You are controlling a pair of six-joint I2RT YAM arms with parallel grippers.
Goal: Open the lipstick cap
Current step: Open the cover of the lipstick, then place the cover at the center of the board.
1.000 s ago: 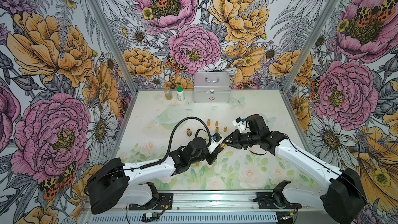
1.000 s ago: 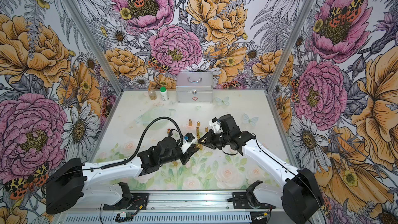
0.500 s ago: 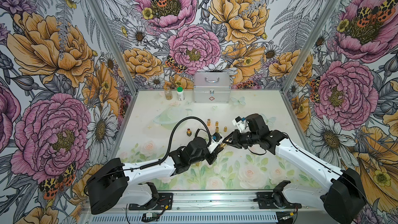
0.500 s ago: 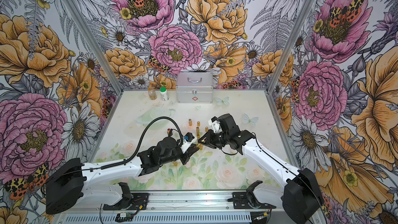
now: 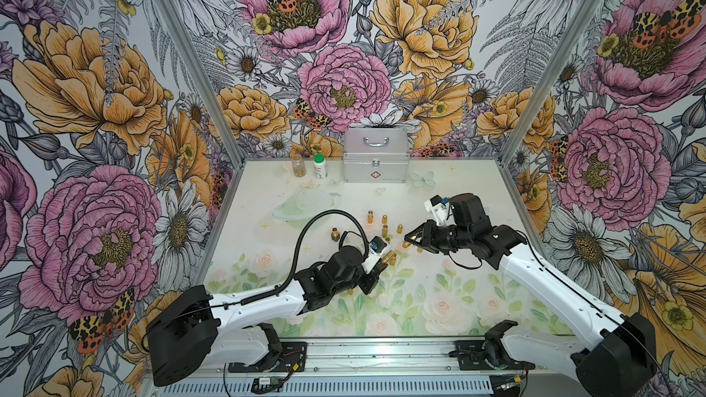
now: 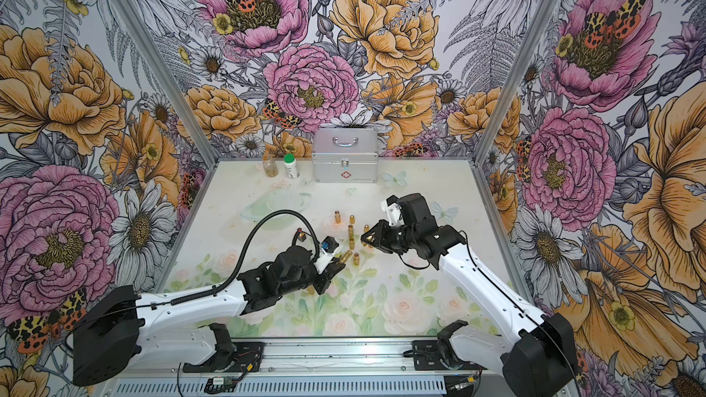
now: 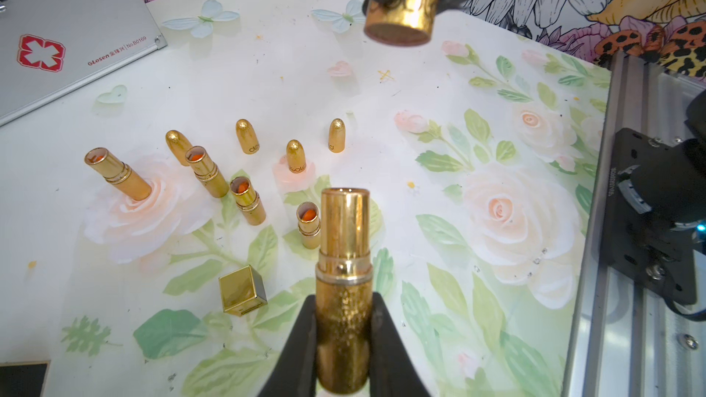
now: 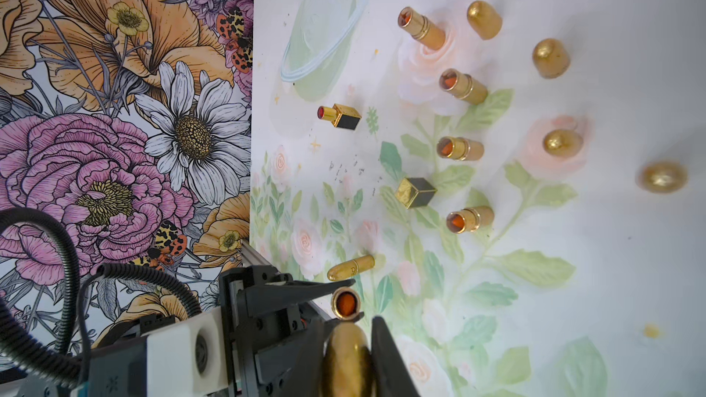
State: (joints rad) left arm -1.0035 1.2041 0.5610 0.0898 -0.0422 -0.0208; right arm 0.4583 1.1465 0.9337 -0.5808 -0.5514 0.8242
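Above the table [image 7: 229,70], left tool [image 7: 343,313] gripping lipstick tube [image 7: 344,231], right tool [image 8: 349,324] gripping cap [image 8: 345,360], near, separate.

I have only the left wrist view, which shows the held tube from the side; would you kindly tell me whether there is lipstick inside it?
Observer: Yes. The right wrist view looks straight into the tube, and orange-red lipstick sits inside.
Operator: Thank you. How does the right gripper hold the cap?
Observer: The right gripper is shut on the cap, whose rounded end faces its wrist camera.
Operator: Does anything lie outside my frame?
Observer: A gold bullet-shaped piece lies on its side close to the left gripper.
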